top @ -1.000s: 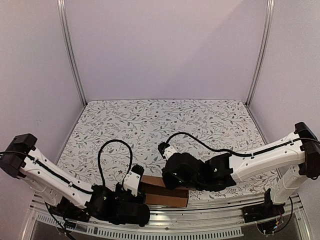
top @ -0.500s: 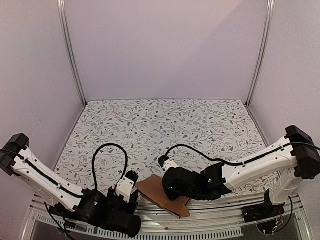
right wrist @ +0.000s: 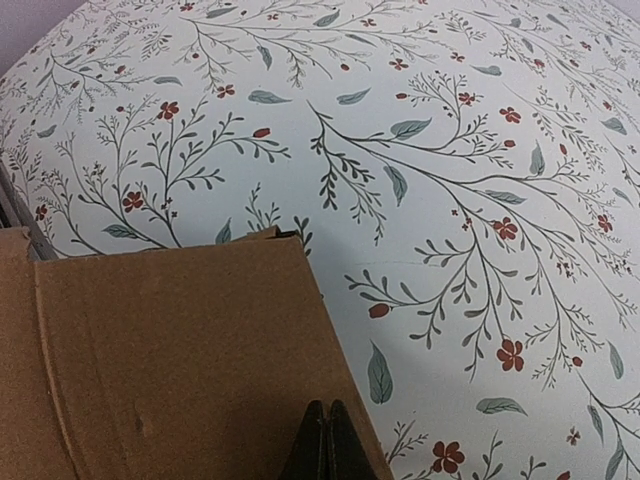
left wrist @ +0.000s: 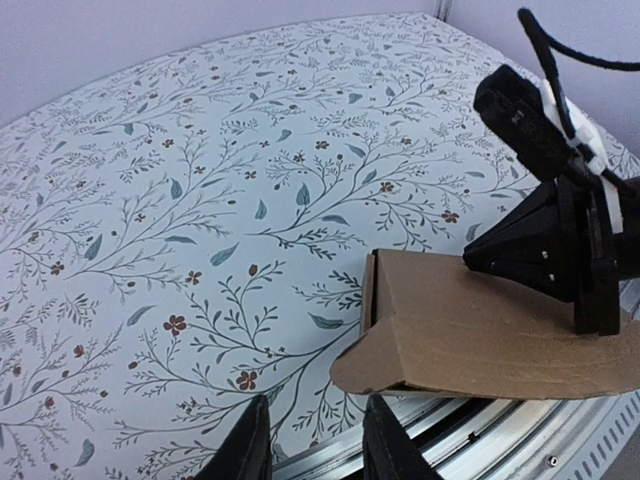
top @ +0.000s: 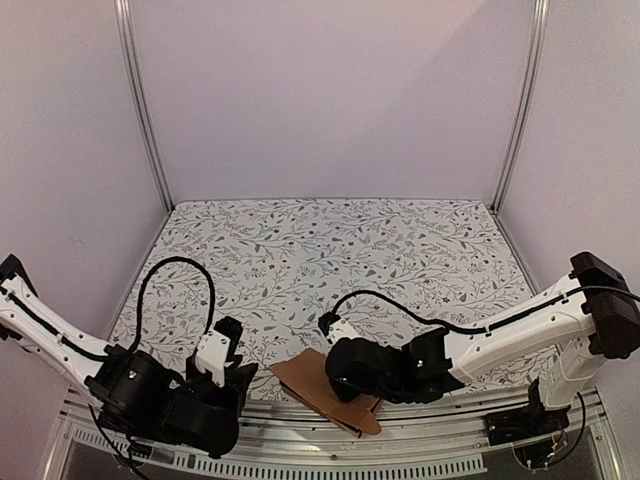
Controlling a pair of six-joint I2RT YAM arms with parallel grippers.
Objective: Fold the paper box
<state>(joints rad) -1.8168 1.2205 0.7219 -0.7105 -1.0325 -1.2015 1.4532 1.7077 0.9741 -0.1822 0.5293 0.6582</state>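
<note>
The paper box (top: 305,385) lies flattened at the 6 o'clock edge of the floral table (top: 330,250), a little toward the right arm's side. It is a plain brown cardboard sheet with creases and a rounded flap. Its nearest corner reaches out over the aluminium rail (top: 290,437) that runs along the table front.

The left gripper (left wrist: 314,425) is raised at about 9 o'clock from the cardboard, close beside it but apart. Its two dark fingers (left wrist: 250,445) stand parted with only tablecloth and rail between them, so it is released and grasps nothing. In the left wrist view the rounded flap lies at roughly 1 o'clock from the fingertips, with the sheet's far panel edge lifted slightly off the cloth.

The right gripper (right wrist: 325,445) is clenched, its fingertips pressed tight together with no gap. It comes down on the 3 o'clock part of the sheet, and its tips touch the upper face near the cardboard's edge. Whether a layer of cardboard is pinched between the tips I cannot tell. In the right wrist view the cardboard fills the 7 to 9 o'clock area, one straight crease running down its left side.
</note>
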